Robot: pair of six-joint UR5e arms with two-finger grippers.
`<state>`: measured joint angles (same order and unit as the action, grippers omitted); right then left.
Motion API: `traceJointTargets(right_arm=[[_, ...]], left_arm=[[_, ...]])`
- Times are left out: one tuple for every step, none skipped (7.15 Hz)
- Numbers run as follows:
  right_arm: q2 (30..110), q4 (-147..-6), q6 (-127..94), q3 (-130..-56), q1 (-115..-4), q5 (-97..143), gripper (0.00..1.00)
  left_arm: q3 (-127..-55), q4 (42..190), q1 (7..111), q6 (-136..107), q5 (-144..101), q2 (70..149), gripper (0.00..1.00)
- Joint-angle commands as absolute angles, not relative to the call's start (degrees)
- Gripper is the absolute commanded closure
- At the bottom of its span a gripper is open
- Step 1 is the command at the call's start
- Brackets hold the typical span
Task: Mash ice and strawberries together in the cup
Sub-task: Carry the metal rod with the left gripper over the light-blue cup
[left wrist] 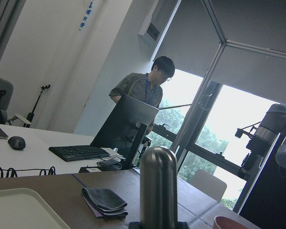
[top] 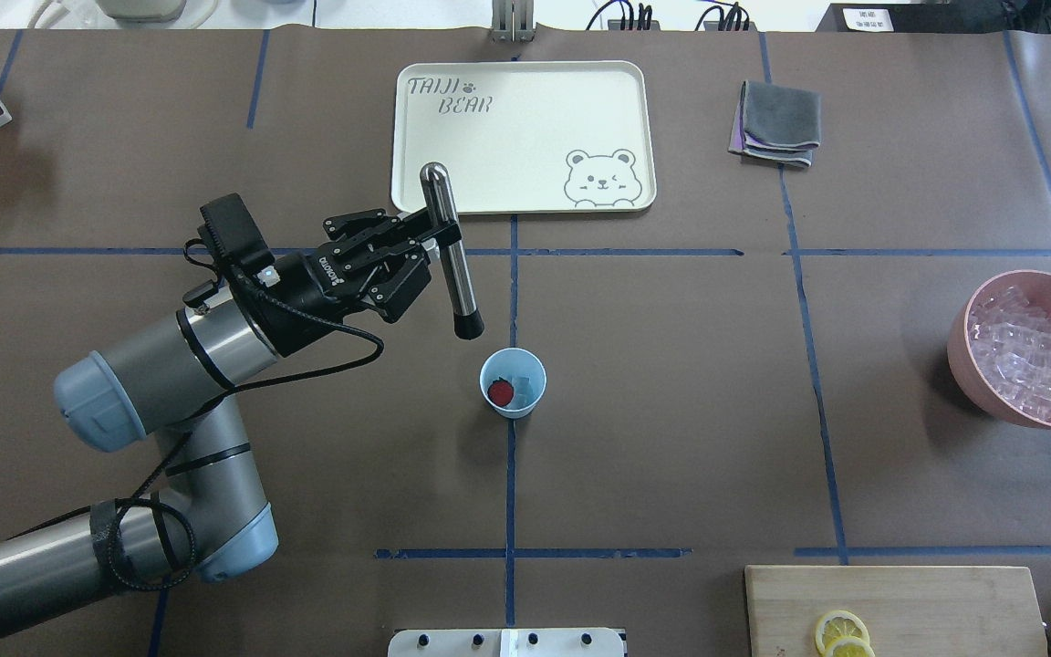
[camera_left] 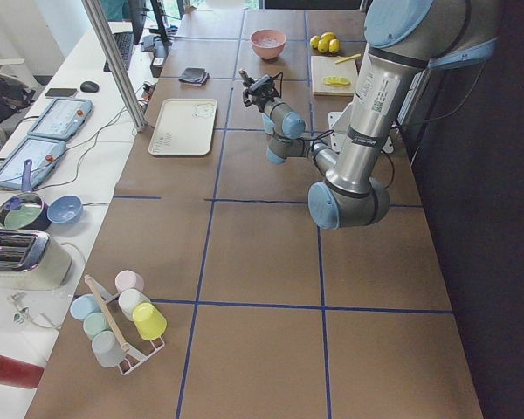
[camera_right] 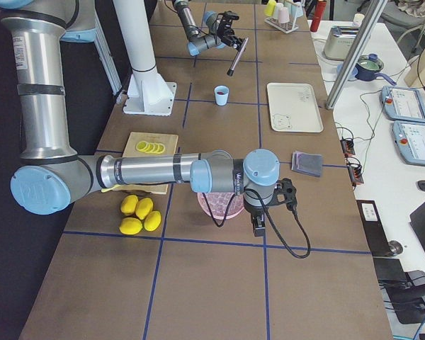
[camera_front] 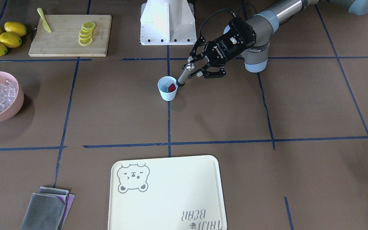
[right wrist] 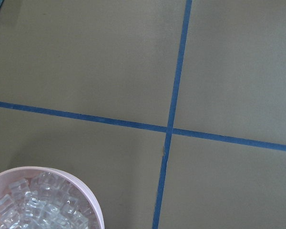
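Observation:
The pale-blue cup (top: 514, 404) stands at the table's middle, also in the front view (camera_front: 167, 94). Inside lie a dark-red strawberry (top: 500, 392) and a few clear ice cubes (top: 524, 387). My left gripper (top: 432, 239) is shut on a steel muddler (top: 452, 265) with a black tip. The muddler is tilted, and its tip hangs above the cup, close to the rim (camera_front: 180, 83). My right gripper (camera_right: 259, 225) shows in the right side view and the left wrist view, by the pink bowl (camera_right: 219, 204). It is open.
The pink bowl (top: 962, 358) holds several ice cubes (top: 1032, 356) at the robot's right. A cream bear tray (top: 525, 192) lies beyond the cup, with grey cloths (top: 776, 123) beside it. A cutting board (camera_front: 65, 41) carries lemon slices (camera_front: 86, 33) and a knife (camera_front: 44, 24), with lemons (camera_front: 3, 38) alongside.

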<state>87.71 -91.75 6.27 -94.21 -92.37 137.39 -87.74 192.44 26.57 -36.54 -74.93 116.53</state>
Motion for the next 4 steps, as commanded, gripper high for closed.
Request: traceJointTargets(right_arm=[[87.89, -91.76, 6.33, -94.22, -92.37, 137.55, 0.01], [87.89, -91.76, 6.33, -94.22, -92.37, 137.55, 0.01], [88.15, -91.76, 6.33, -94.22, -92.37, 137.64, 0.01], [88.33, -91.76, 6.42, -94.22, -92.37, 137.55, 0.01]], left_arm=[[-89.82, 192.31, 24.71, -27.64, -64.74, 116.72, 1.00], [-90.52, 190.83, 22.26, -22.64, -61.12, 116.54, 1.00], [-91.14, 190.29, 20.32, -19.54, -58.47, 116.46, 1.00], [-90.88, 190.11, 16.74, -17.51, -55.84, 116.72, 1.00]])
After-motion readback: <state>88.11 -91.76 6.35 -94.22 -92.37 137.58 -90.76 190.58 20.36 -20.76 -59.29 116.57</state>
